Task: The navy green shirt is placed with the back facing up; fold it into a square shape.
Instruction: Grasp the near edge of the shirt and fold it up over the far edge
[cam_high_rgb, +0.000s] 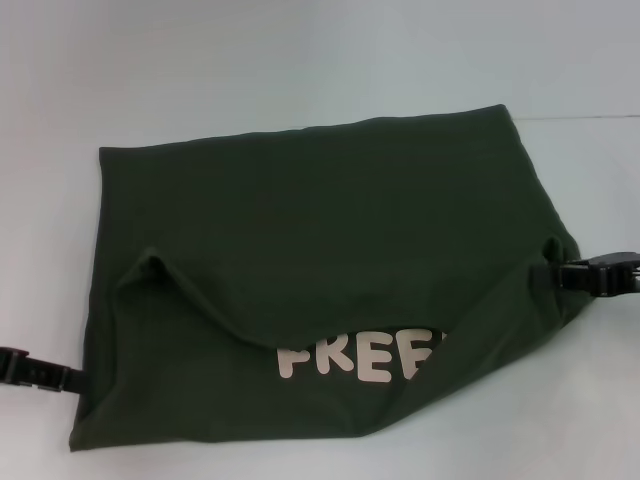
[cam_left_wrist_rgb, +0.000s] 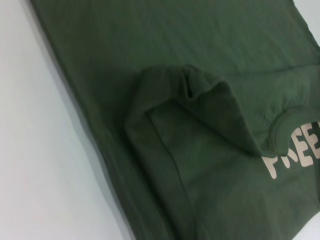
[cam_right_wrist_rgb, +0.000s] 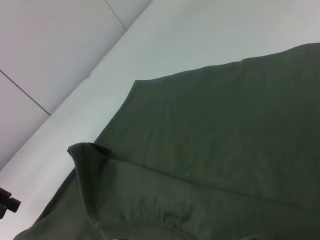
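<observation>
White table (cam_high_rgb: 300, 60) bears the shirt (cam_high_rgb: 330, 220), half folded. Right gripper (cam_high_rgb: 560, 275) pinches its edge; left gripper (cam_high_rgb: 70, 378) state unclear. Slipping could collapse the fold.

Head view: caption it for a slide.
Half-folded navy green shirt on white table, right hand at its edge, left hand alongside.

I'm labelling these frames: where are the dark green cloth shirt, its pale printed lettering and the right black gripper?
dark green cloth shirt (cam_high_rgb: 320, 200), head view, plain folded-over panel.
pale printed lettering (cam_high_rgb: 350, 360), head view, middle letters.
right black gripper (cam_high_rgb: 560, 275), head view, tip at the shirt's edge.
</observation>
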